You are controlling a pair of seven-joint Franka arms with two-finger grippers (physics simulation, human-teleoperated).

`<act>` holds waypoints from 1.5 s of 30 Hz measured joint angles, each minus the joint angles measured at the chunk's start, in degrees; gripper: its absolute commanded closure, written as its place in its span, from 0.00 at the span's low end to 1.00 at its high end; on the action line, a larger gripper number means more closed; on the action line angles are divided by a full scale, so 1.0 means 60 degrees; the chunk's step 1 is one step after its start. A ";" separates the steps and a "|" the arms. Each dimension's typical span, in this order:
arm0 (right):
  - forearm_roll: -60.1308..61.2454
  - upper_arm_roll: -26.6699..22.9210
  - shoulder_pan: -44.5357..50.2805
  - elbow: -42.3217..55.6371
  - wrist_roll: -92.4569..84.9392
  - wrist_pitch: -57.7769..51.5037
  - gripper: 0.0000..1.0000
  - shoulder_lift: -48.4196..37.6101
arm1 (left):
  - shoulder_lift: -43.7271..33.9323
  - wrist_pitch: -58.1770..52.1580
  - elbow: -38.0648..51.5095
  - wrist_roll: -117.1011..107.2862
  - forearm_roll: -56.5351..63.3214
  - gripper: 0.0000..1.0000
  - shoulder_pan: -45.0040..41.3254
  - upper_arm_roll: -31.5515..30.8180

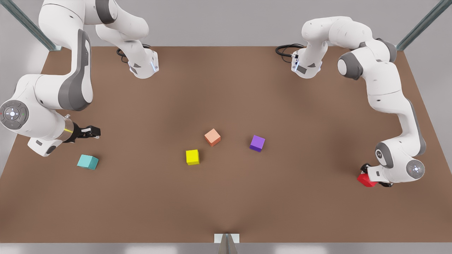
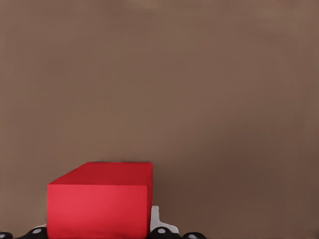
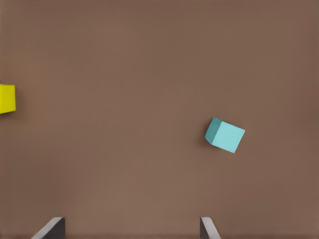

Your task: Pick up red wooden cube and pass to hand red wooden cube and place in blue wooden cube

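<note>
The red wooden cube (image 1: 365,180) is at the front view's right, near the table's right edge. My left gripper (image 1: 369,175) is shut on it. In the left wrist view the red wooden cube (image 2: 99,199) sits close up between the fingers (image 2: 160,225). The hand, my right gripper (image 1: 90,132), hangs open at the front view's left. It is black with a shiny wrist ring. Its fingertips (image 3: 51,228) stand wide apart with nothing between them. The blue wooden cube (image 1: 88,162), teal, lies on the table just in front of the hand, apart from it. The blue wooden cube (image 3: 225,135) also appears in the right wrist view.
A yellow cube (image 1: 192,157), a salmon-orange cube (image 1: 212,137) and a purple cube (image 1: 257,143) lie near the middle of the brown table (image 1: 226,197). Both arm bases stand at the table's back edge. The yellow cube (image 3: 7,98) also shows in the right wrist view.
</note>
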 measured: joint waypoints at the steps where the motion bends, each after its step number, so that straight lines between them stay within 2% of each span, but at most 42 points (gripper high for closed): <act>1: 0.0001 0.0000 -0.0002 0.0000 -0.0001 0.0000 0.00 0.0002 | -0.0145 -0.0315 0.0056 -0.0224 -0.0134 0.33 0.0002 -0.0391; 3: 0.0003 0.0000 -0.0003 0.0000 -0.0003 0.0002 0.00 0.0009 | -0.0257 -0.1276 0.0428 -0.0813 -0.1129 0.33 0.0040 -0.1127; 7: 0.0570 0.0060 0.0060 0.0414 -0.0082 0.0093 0.00 0.0996 | -0.0128 -0.2950 0.0658 -0.2441 -0.3940 0.33 -0.0087 -0.3741; 10: 0.2571 0.0080 0.0064 0.1245 -0.0462 0.0150 0.00 0.2645 | 0.0504 -0.2697 0.0972 -0.3534 -0.5187 0.33 -0.0693 -0.5915; 12: 0.3944 0.0668 0.0089 0.1544 -0.0823 0.0277 0.00 0.3432 | 0.0695 -0.2049 0.1054 -0.4230 -0.5882 0.33 -0.1380 -0.6459; 16: 0.5946 0.2206 0.0214 0.1915 -0.2026 0.0622 0.00 0.4197 | 0.1102 -0.0460 0.1081 -0.5411 -0.8241 0.33 -0.2147 -0.6728; 19: 0.6713 0.3002 0.0245 0.2577 -0.3432 0.1424 0.00 0.5198 | 0.1161 0.0464 0.1080 -0.6158 -0.9041 0.33 -0.2278 -0.6730; 23: 0.7938 0.3175 0.0123 0.2487 -0.5297 0.2352 0.00 0.5771 | 0.1155 0.1341 0.1067 -0.7057 -0.9449 0.33 -0.2423 -0.6742; 29: 1.0906 0.3416 0.0205 0.2636 -0.7934 0.3436 0.00 0.6944 | 0.1083 0.1917 0.1069 -0.8080 -0.9584 0.32 -0.2680 -0.6771; 35: 1.2764 0.3639 0.0186 0.2760 -1.0047 0.4078 0.00 0.7123 | 0.1069 0.1765 0.1095 -0.8479 -0.9384 0.33 -0.2649 -0.6793; 45: 1.3685 0.4029 0.0111 0.2569 -1.2457 0.4018 0.00 0.7286 | 0.1100 0.1569 0.1084 -0.8416 -0.9445 0.32 -0.2668 -0.6939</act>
